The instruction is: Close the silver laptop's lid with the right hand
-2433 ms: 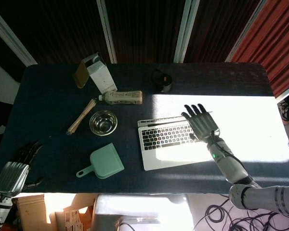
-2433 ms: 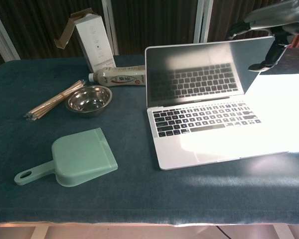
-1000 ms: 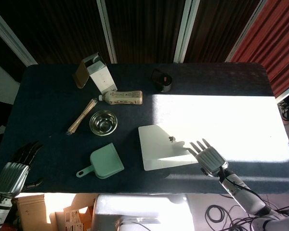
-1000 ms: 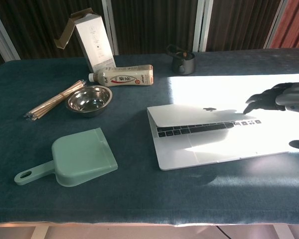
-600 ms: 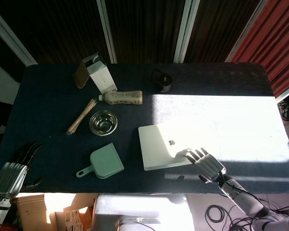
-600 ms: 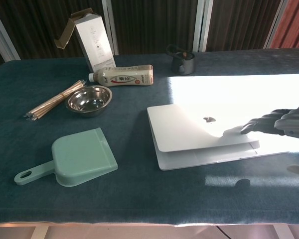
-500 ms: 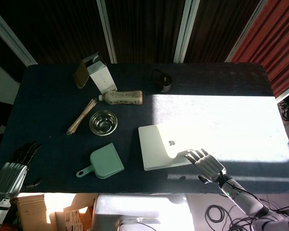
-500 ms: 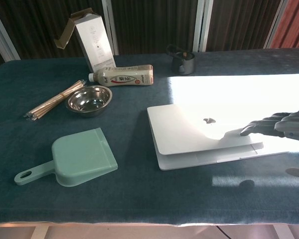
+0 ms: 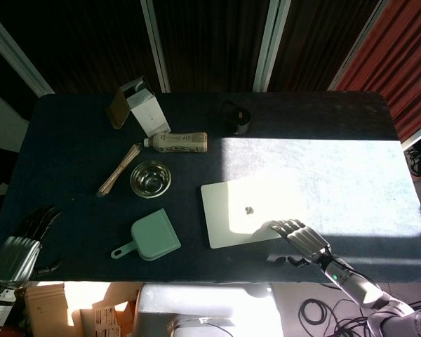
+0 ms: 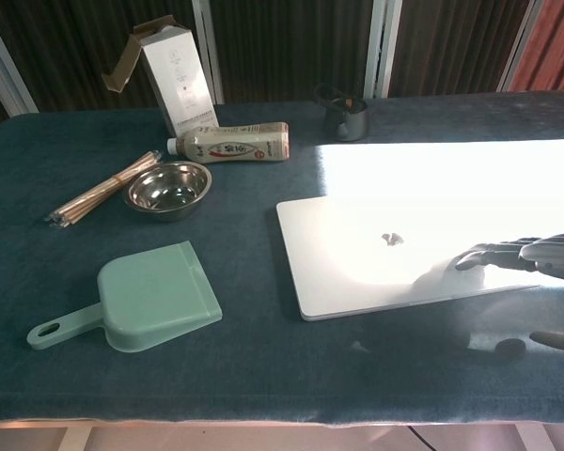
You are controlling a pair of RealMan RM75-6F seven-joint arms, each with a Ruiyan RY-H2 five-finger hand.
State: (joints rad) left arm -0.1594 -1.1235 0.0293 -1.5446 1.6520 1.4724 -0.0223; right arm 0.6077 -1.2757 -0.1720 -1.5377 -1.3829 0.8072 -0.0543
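A: We see the silver laptop (image 10: 376,254) lying flat on the blue table (image 10: 263,366), lid down against its base. A small dark logo sits mid-lid; too small for us to name it.

B: Right hand (image 9: 303,242)?

A: Fingers (image 10: 489,256) stretched out and slightly spread, tips resting on the lid's near right corner. Thumb hangs apart, just past the laptop's near edge. It grips nothing, just rests on top.

B: Left hand (image 9: 19,249)?

A: Off the table's near left corner in the head view, dark fingers stretched out, holding nothing we can see. It counts as open. The chest view doesn't show it.

B: Any writing we can read?

A: The bottle (image 10: 230,144) lying on its side behind the laptop has a printed label with green and red marks, but the text is too small for us. The open white carton (image 10: 174,80) standing behind it has small print on its face, also unreadable.

B: What's around the laptop?

A: Green dustpan (image 10: 141,299) well to its left, handle pointing left. Steel bowl (image 10: 168,188) behind the dustpan, with a bundle of wooden sticks (image 10: 103,188) just beside it. Small dark cup (image 10: 344,115) at the far side, near the sunlit patch.

B: Anything in the way of the lid?

A: Nothing lies on it but the fingertips. Strong sun washes out its far edge.
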